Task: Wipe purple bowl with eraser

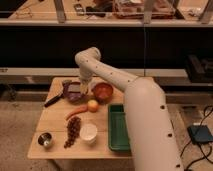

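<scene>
We watched the big white arm reach over the wooden table, past the green tray. The purple bowl sat at the table's far end, just beside the orange-red bowl. The grey eraser was at the purple bowl, with the gripper right at its edge. Clamped or loose, we could not tell.

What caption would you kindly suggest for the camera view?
Robot gripper at the purple bowl, with the eraser right there, whether clamped or loose.
</scene>
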You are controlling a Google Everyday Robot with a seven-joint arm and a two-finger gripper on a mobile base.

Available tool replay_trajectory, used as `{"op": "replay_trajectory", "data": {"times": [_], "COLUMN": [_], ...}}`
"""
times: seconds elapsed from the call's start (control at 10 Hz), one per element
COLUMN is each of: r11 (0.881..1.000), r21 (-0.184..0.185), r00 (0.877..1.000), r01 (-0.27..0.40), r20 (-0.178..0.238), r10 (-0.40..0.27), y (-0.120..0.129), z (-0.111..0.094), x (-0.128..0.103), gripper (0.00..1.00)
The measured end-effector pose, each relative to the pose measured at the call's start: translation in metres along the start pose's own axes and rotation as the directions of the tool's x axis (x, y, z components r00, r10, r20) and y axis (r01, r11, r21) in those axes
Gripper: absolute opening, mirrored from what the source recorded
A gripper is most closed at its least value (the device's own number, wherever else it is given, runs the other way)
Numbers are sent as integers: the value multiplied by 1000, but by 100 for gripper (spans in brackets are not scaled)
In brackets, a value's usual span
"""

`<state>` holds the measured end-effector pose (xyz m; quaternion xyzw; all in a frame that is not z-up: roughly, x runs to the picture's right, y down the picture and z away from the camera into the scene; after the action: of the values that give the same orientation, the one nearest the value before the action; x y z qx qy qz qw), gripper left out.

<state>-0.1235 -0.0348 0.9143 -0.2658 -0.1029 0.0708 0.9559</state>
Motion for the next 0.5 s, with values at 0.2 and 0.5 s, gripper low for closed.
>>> {"op": "replay_trajectory", "data": {"times": [0.2, 0.5], "r11": [1000, 998], "r21": [12, -7], "r00": [1000, 997], "r01": [17, 65], "r20": [26, 47], "r10": [-18, -64], "y": [-21, -40], "z": [3, 20], "x": [-6, -43], "gripper": [18, 18]}}
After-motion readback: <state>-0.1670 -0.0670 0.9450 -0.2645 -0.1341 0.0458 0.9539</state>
